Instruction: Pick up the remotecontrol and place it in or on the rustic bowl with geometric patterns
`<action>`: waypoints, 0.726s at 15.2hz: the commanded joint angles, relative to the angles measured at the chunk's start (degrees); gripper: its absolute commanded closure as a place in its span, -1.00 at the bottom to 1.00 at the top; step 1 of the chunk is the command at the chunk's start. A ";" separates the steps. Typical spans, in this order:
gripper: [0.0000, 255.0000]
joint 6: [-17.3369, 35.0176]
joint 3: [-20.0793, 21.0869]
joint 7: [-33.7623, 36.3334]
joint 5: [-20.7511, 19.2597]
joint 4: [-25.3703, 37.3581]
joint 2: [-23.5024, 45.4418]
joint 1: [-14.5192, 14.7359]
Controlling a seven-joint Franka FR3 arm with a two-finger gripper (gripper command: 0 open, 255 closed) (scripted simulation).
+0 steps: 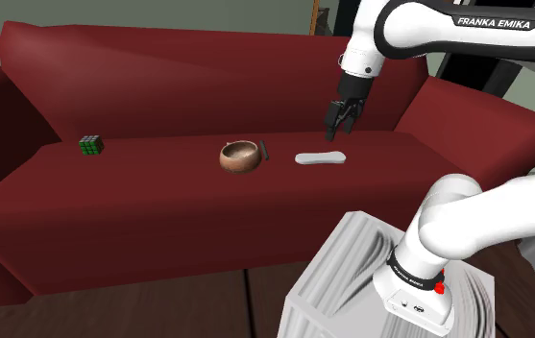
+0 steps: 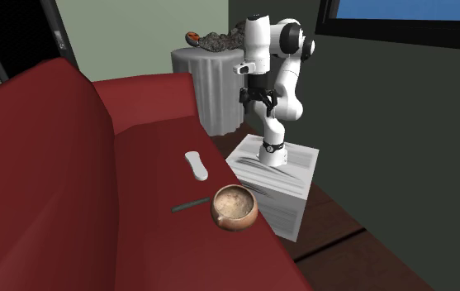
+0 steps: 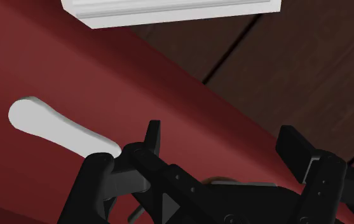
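Note:
A pale, plain white remote control (image 1: 320, 158) lies flat on the red sofa seat (image 1: 159, 192). To the shoulder view's left of it stands a brown rounded bowl (image 1: 241, 156) with a patterned rim. My black gripper (image 1: 340, 123) hangs open high up and off to the side of the remote, fingers pointing down, holding nothing. In the second exterior view the remote (image 2: 195, 164) lies behind the bowl (image 2: 235, 207), with the gripper (image 2: 261, 101) high beyond them. In the wrist view the remote (image 3: 54, 127) lies off to one side of the open gripper (image 3: 223, 149), not between its fingers.
A thin dark stick (image 1: 266, 152) lies beside the bowl, between it and the remote. A colour cube (image 1: 91, 145) sits far along the seat. The sofa's backrest (image 1: 159, 67) rises behind. A white side table (image 2: 211, 83) stands beyond the sofa's end, near my stand (image 2: 273, 178).

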 commanded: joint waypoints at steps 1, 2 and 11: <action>-1.00 0.00 0.00 0.00 0.00 0.00 0.00 0.00; -1.00 1.07 -1.23 -2.78 -1.19 -1.20 -0.05 0.13; -1.00 13.30 -13.41 -27.37 -12.02 -7.57 5.28 1.24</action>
